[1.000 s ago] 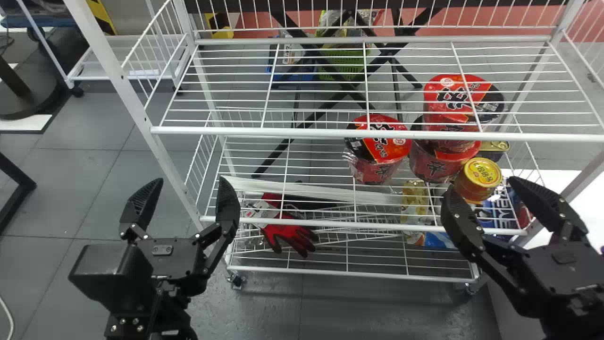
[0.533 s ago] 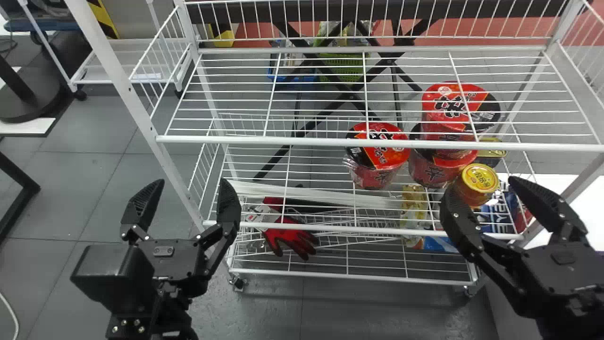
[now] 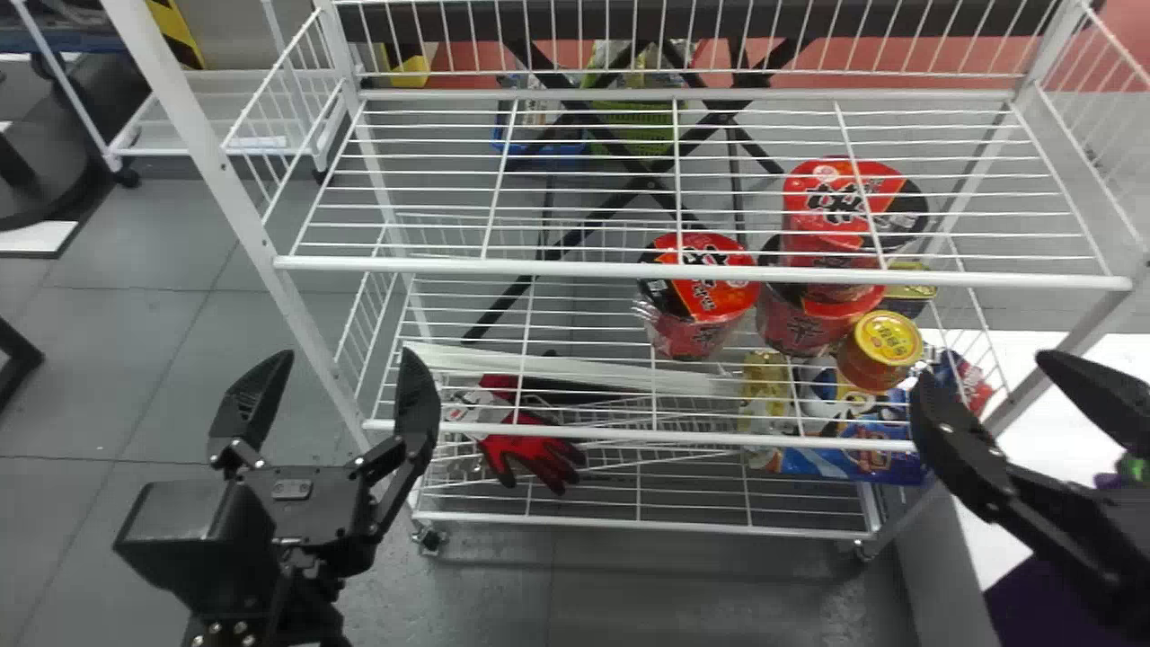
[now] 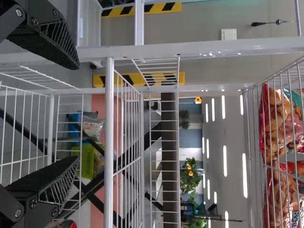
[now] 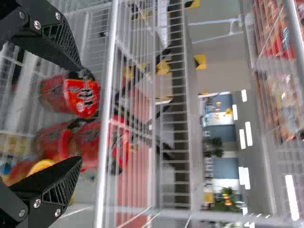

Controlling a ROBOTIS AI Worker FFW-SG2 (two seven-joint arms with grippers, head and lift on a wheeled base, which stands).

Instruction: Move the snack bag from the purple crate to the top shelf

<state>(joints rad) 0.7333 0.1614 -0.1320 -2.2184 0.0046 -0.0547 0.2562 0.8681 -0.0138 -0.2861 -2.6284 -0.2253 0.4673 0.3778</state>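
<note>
Inspector: Step in hand, and proper method?

Operator: Judged as approach to the snack bag, before any grasp. Bring the right gripper point(image 3: 988, 370) clear of the shelf post point(image 3: 1098, 317) first, then over the purple crate point(image 3: 1047, 598), at four o'clock in the head view, beside the white surface point(image 3: 1015, 454). Lower with fingers astride the bag, close softly on a thick fold, and lift straight up past the crate walls. Avoid a hard squeeze: likely to crush contents or burst a seam.

Inspector: Location of the bag?

Operator: Presumed in the crate, by the task wording. Possibly the green patch point(image 3: 1132, 467) at about four o'clock, near the right edge; cannot tell for certain. Red bags point(image 4: 285, 118) noted on the top shelf point(image 4: 252, 142); not to be disturbed at placing.

Inspector: State of pincers and pose?

Operator: Right released, spread wide, with nothing between the fingers; pointing roughly toward eleven o'clock, in front of the rack's right end. Left gripper point(image 3: 348, 355) likewise parted and unladen, at eight o'clock, pointing just past twelve. Apparently in waiting. Best kept out of the lifting path.
</note>
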